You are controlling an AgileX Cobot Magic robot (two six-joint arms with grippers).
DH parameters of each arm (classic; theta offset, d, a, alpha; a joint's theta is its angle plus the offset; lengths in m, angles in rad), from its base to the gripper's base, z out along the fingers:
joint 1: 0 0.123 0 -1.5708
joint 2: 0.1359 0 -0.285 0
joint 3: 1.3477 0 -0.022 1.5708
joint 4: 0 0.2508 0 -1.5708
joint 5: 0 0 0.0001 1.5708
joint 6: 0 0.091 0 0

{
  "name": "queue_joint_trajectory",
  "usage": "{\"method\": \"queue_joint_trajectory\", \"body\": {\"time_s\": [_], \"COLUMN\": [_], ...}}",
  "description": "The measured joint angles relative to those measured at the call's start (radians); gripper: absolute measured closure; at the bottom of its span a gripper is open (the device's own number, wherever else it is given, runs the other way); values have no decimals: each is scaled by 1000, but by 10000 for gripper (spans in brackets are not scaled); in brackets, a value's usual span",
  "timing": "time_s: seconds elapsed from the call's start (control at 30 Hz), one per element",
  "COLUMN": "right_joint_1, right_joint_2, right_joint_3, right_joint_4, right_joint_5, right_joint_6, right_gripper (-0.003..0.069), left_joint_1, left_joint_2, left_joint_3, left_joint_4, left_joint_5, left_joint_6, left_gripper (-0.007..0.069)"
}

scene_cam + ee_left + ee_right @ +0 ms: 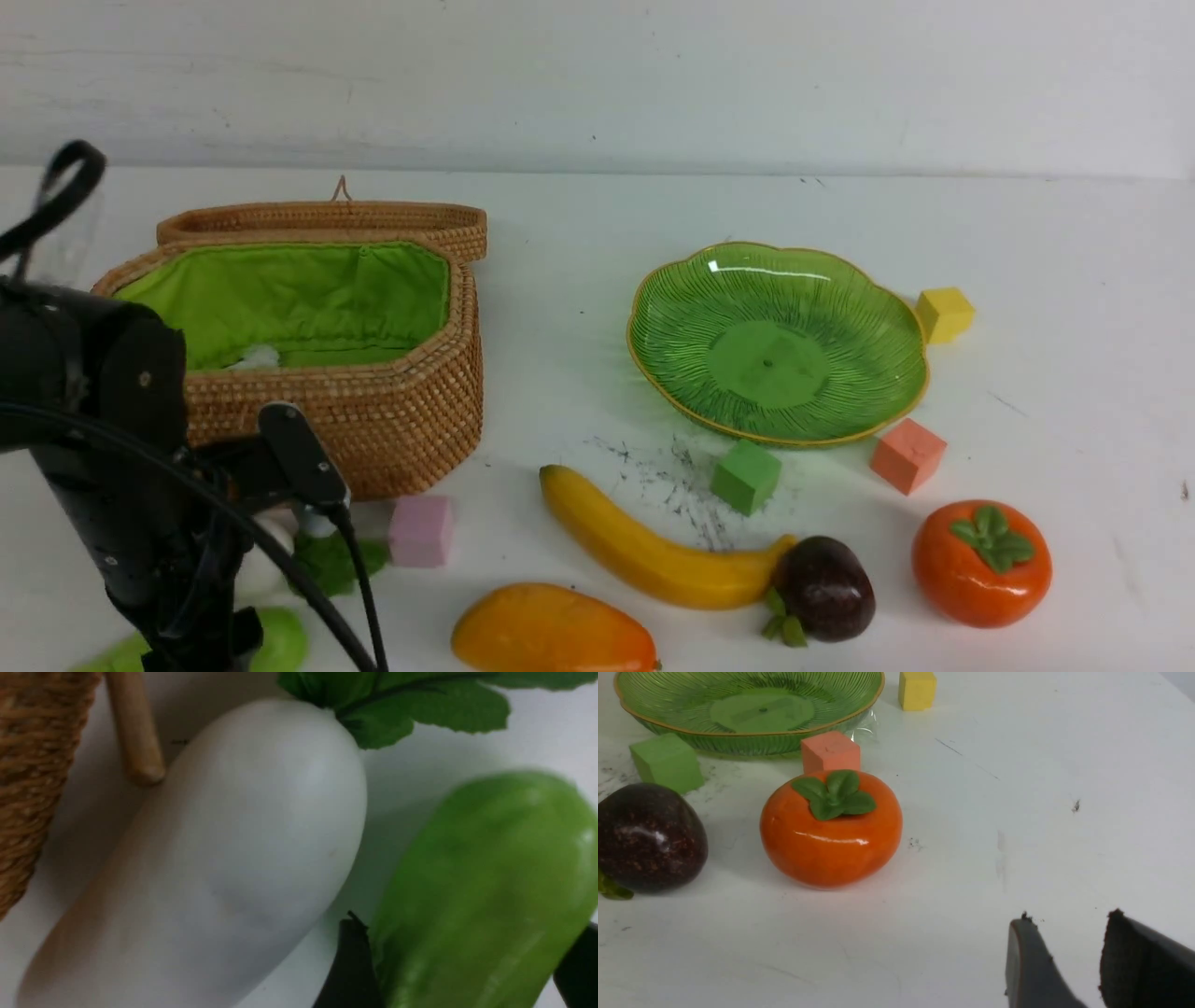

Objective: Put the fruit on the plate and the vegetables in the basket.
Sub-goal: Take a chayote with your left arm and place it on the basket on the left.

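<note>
Pale green vegetable lies on the table in front of the wicker basket, just beside the white radish. My left gripper has its jaws wide with a finger against each side, which I read as a grip. Risks: the glossy rounded skin could slip or swivel on the lift, or I clip the radish or basket wall. Right gripper is part-way parted, holding nothing, near the persimmon.
</note>
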Motion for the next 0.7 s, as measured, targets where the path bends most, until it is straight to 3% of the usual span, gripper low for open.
{"method": "queue_joint_trajectory", "body": {"time_s": [0.2, 0.37, 0.4, 0.57, 0.7], "right_joint_1": [0, 0, 0, 0, 0], "right_joint_2": [0, 0, 0, 0, 0], "right_joint_3": [0, 0, 0, 0, 0], "right_joint_4": [-27, -32, -33, -33, -33], "right_joint_5": [3, 3, 3, 3, 3], "right_joint_6": [0, 0, 0, 0, 0], "right_gripper": [418, 418, 418, 418, 418], "left_joint_1": [0, 0, 0, 0, 0], "left_joint_2": [77, 79, 79, 79, 78], "left_joint_3": [0, -6, -17, -65, -154], "left_joint_4": [-15, -53, -69, -147, -280], "left_joint_5": [-2, 25, 68, 182, 288], "left_joint_6": [0, 4, 11, 67, 100], "left_gripper": [95, 141, 172, 173, 173]}}
